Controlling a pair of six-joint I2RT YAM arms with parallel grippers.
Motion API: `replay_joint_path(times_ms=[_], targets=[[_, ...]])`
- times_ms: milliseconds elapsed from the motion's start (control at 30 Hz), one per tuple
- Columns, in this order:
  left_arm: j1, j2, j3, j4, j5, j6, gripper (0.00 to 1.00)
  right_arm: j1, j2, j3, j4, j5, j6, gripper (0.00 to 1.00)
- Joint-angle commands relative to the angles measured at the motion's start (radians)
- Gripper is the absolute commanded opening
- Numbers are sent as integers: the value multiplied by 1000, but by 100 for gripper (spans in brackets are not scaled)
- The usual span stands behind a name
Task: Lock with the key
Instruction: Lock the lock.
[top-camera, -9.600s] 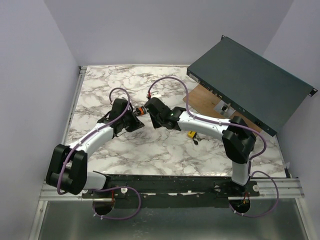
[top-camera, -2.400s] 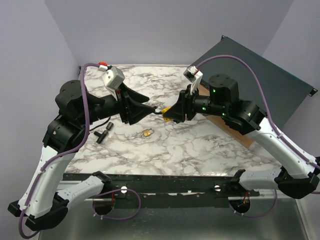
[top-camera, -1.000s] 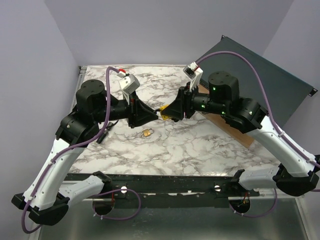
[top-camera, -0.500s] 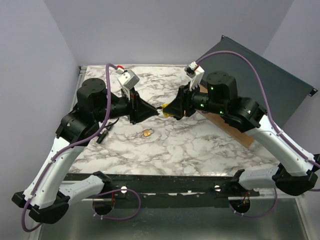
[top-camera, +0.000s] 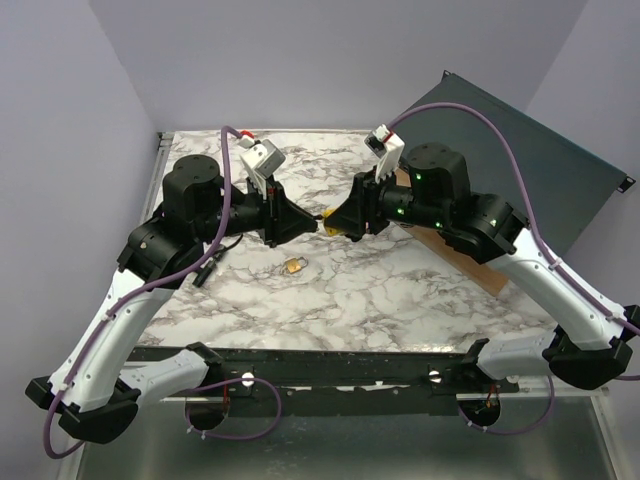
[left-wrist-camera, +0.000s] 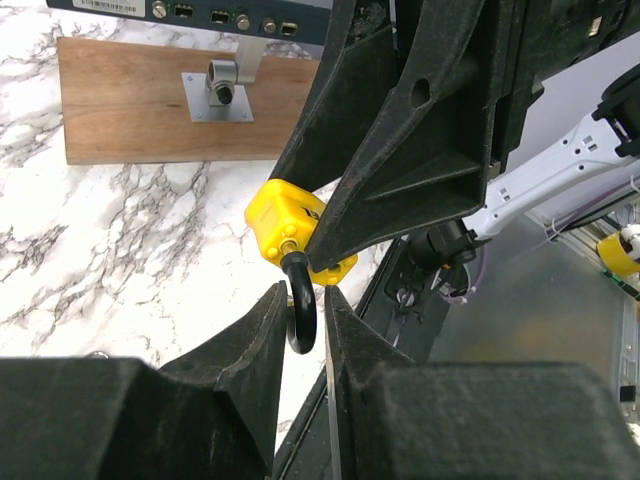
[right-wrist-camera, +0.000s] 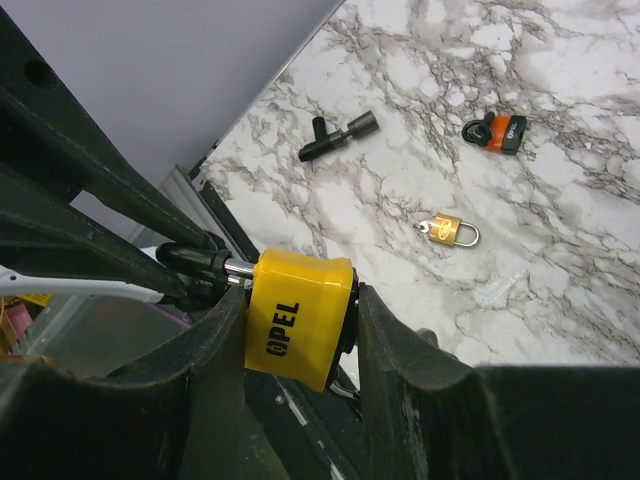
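Right wrist view is showing the yellow padlock (right-wrist-camera: 300, 318) clamped by its side faces in the right gripper (right-wrist-camera: 300, 322). The jaws are closing narrowly on the body, well above the counter (right-wrist-camera: 560, 250). In the left wrist view, the left gripper (left-wrist-camera: 303, 298) is closing around the black shackle (left-wrist-camera: 301, 318) that projects from the padlock, with the jaws nearly together. Both arms are meeting in mid-air, and the lock is between them.

We are not finding a key in either pair of jaws. We cannot tell whether one is sitting in the cylinder, or whether the shackle is seated.

We are judging these risks:

1. The shackle is round and will be held near the jaw tips, so a sideways pull could roll it free.
2. Two arms will be holding one rigid item, so opposed motion could twist the body in the right jaws.
3. An off-axis push could jam the shackle instead of latching it.
4. An early release could drop the padlock onto the counter, near the small brass padlock (right-wrist-camera: 448, 230) and the black T-shaped tool (right-wrist-camera: 335, 137).
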Motion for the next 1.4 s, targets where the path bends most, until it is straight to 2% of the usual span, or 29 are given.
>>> replay_joint_path(times_ms=[0, 433, 533, 667, 900, 1033, 1267, 1367], targets=[[-13, 3, 19, -37, -38, 4, 20, 8, -2, 31, 39, 25, 3, 1], [-18, 12, 22, -39, -64, 1, 20, 9, 2, 26, 44, 22, 2, 1], [-22, 18, 24, -35, -69, -4, 16, 10, 3, 25, 45, 24, 4, 1], [-30, 22, 19, -36, -99, -11, 1, 11, 3, 25, 53, 25, 7, 1], [-32, -20, -2, 7, -197, -41, 0, 12, 3, 25, 73, 19, 13, 1], [-31, -58, -1, 52, -205, -69, 0, 12, -10, 6, 102, 16, 13, 21], [-32, -134, 0, 98, -211, -106, 0, 12, -53, -39, 190, -44, -3, 64], [-33, -166, 1, 108, -203, -105, 0, 12, -81, -51, 234, -69, -23, 77]])
